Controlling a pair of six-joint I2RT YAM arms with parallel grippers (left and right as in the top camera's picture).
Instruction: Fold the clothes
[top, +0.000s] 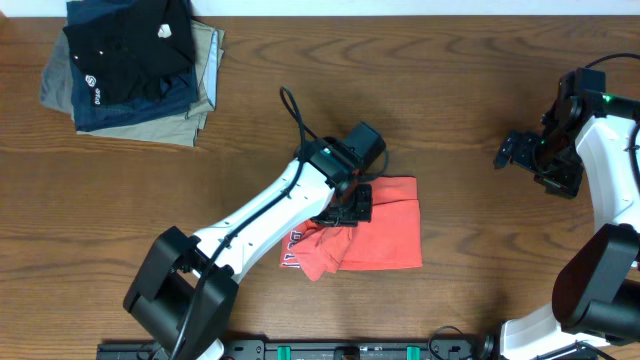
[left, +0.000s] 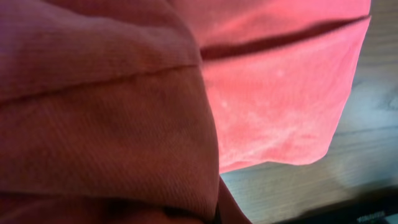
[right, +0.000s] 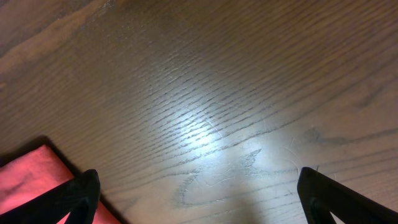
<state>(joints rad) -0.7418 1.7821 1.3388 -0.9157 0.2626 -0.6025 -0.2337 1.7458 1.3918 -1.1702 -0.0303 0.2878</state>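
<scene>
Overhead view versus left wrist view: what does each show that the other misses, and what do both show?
Only overhead: the folded stack at the far corner, the left gripper on the T-shirt, and the right gripper open, apart from it. Only left wrist: a stitched seam close up. Both: the coral-red T-shirt and the wooden table.

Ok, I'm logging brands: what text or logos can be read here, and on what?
Nothing is legible.
T-shirt: navy lettering at its lower-left edge, only partly visible, too small to read.
Folded stack: small white marks on the dark garments, too small to read.
</scene>
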